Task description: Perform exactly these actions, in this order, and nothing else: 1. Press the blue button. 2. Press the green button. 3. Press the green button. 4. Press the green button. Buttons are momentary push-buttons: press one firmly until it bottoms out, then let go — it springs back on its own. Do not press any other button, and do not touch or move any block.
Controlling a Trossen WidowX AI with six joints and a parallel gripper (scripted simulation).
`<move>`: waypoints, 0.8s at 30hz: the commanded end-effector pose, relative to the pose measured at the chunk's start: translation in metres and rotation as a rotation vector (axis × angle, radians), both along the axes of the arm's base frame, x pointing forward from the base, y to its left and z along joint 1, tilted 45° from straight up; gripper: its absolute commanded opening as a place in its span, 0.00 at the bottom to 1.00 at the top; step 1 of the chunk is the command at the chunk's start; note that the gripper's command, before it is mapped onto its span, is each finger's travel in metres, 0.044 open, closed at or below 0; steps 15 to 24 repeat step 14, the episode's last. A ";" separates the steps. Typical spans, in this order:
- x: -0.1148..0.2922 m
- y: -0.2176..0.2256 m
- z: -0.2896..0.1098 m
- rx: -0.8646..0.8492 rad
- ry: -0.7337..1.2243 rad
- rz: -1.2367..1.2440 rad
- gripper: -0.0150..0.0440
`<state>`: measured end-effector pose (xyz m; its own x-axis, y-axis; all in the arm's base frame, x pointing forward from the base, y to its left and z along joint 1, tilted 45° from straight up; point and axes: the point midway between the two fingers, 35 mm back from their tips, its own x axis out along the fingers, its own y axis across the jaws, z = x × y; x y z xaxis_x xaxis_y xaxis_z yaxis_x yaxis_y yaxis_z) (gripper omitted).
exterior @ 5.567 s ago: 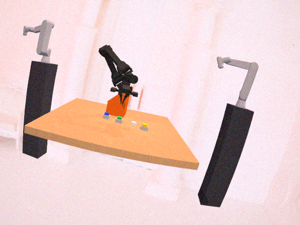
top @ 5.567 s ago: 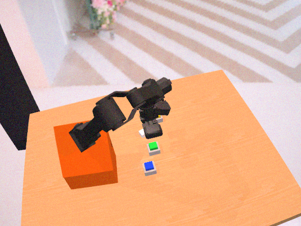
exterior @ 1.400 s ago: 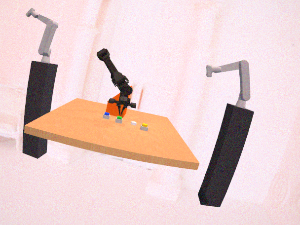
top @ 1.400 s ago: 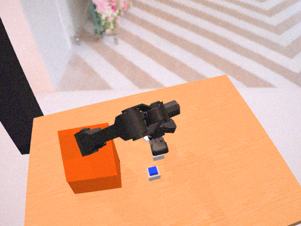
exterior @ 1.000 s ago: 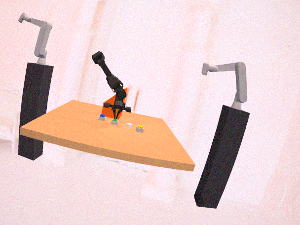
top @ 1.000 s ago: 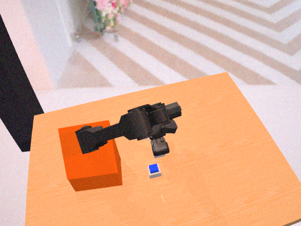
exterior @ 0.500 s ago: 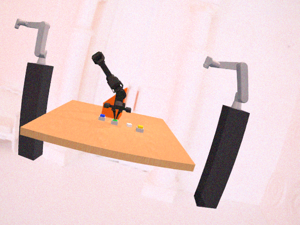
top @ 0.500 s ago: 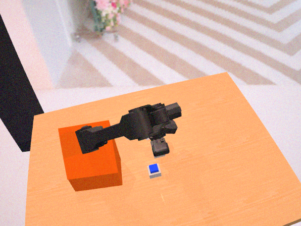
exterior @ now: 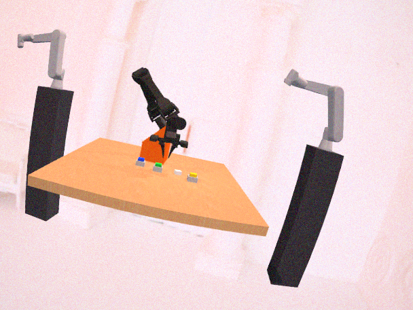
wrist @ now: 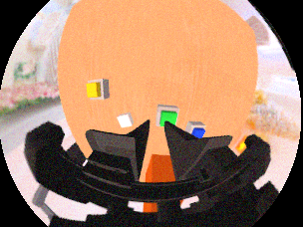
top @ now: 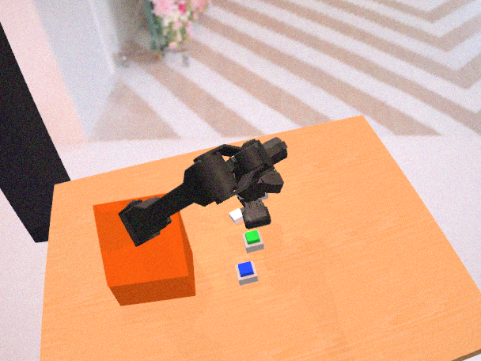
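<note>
The green button [top: 252,237] [exterior: 157,164] [wrist: 167,117] sits on its grey base near the middle of the orange table [top: 356,237] [exterior: 102,190] [wrist: 159,42]. The blue button [top: 245,268] [exterior: 141,159] [wrist: 197,132] stands beside it, nearer the table's front in the top view. My gripper [top: 256,217] [exterior: 166,156] [wrist: 157,123] points down and hangs a short way above the table, just behind the green button and not touching it. Its fingers stand slightly apart with nothing between them.
A small white block [top: 236,214] [exterior: 178,171] [wrist: 124,120] lies close beside the gripper. A yellow button [exterior: 193,175] [wrist: 95,89] stands further along the same row. The arm's big orange pedestal [top: 146,261] [exterior: 151,151] stands behind the buttons.
</note>
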<state>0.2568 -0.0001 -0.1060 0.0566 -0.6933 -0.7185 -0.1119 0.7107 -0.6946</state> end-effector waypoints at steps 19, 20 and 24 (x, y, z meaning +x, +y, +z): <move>-0.037 0.150 -0.071 0.003 0.001 0.005 0.93; -0.037 0.150 -0.071 0.003 0.001 0.005 0.93; -0.037 0.150 -0.071 0.003 0.001 0.005 0.93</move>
